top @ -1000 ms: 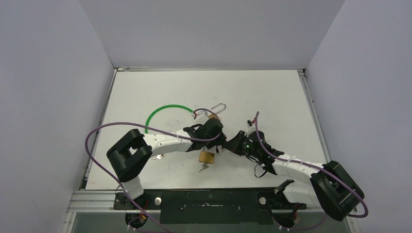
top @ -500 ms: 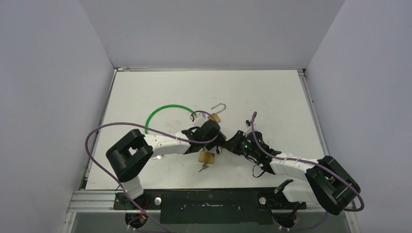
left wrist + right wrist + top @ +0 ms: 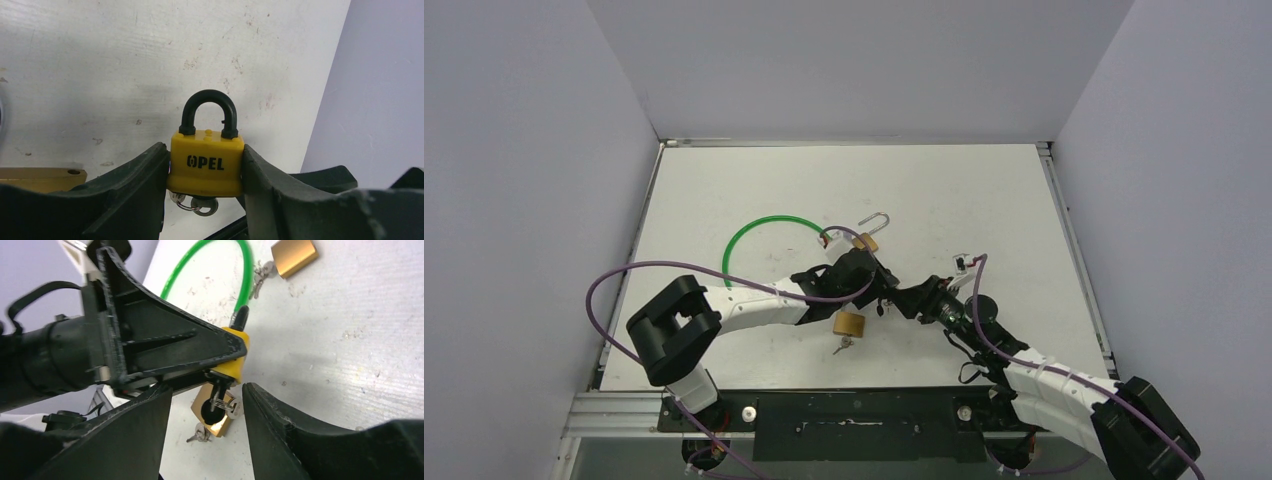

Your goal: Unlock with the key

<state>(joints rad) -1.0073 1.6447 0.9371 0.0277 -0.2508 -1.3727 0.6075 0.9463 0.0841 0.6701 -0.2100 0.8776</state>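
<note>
Reaching in low from the near right corner, the right arm lies stretched almost flat over the table (image 3: 1024, 200), its wrist aimed at the middle. The right gripper (image 3: 207, 390) has its jaws apart with nothing between them. Straight ahead of them, just past the fingertips, the key (image 3: 222, 401) hangs on its ring from the underside of the yellow padlock (image 3: 206, 165). A brass padlock (image 3: 849, 323) lies on the table below and slightly nearer.

The yellow padlock is held off the table, pinched across its body by the left gripper (image 3: 204, 150), one finger on each side face. Its long axis runs from the key end, turned toward the right jaws, to the black shackle, which points away toward the green cable (image 3: 754, 230). Both shackle legs sit in the body, so it looks locked.

The right arm is clearly the nearer to the key. I judge that the next move depends on advancing a little and closing on the key's head, lined up with that axis so that it can twist. The left arm comes in from the near left, bent at the elbow, bracing the lock. Further off lies a second brass padlock (image 3: 867, 241) with its shackle open.
</note>
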